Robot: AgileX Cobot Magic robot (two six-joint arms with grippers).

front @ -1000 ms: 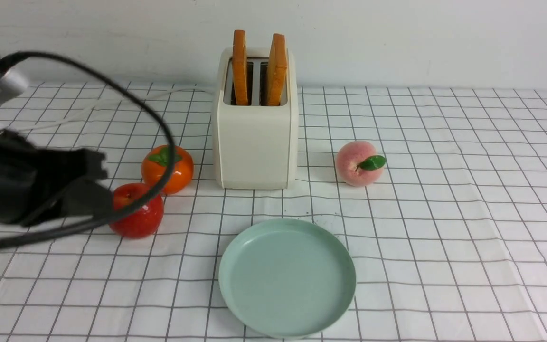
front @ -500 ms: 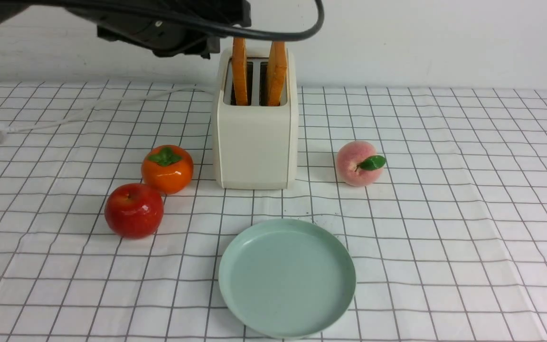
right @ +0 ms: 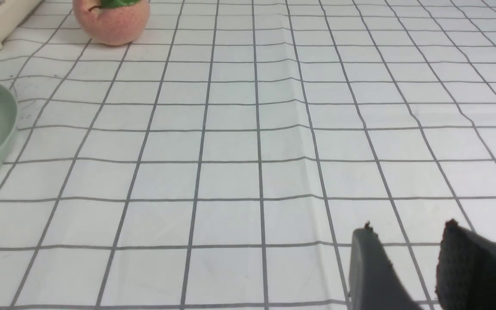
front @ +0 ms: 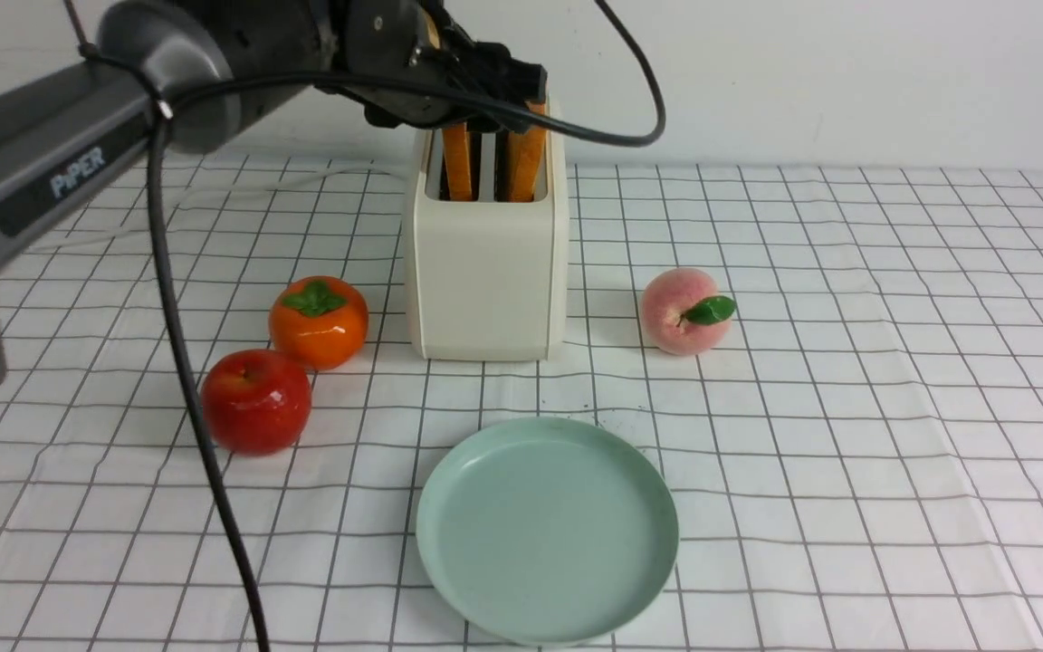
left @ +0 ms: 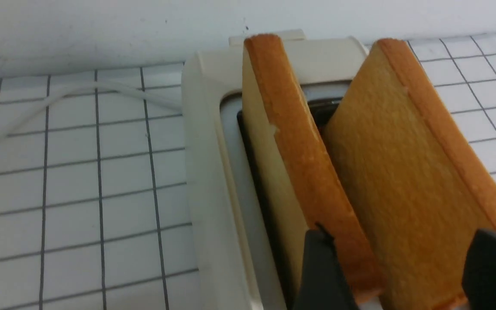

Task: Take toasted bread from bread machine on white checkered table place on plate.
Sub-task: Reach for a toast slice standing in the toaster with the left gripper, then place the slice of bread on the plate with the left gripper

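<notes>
reaching over the toaster (front: 487, 272), the left gripper (left: 396, 267) now covers the tops of both toast slices (left: 308, 168), clear of it in the first frame. its fingers stand apart; no grip is evident. both slices remain in the slots. the left wrist view shows the slices' broad faces, hidden from the front. only the right wrist view shows the right gripper (right: 416, 258), parted, near the table (right: 230, 172).

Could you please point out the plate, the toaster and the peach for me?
Plate (front: 547, 530): front view, on its flat inside.
Toaster (front: 489, 276): front view, on its cream-white end wall.
Peach (front: 672, 308): front view, on its pink skin beside the leaf.
</notes>
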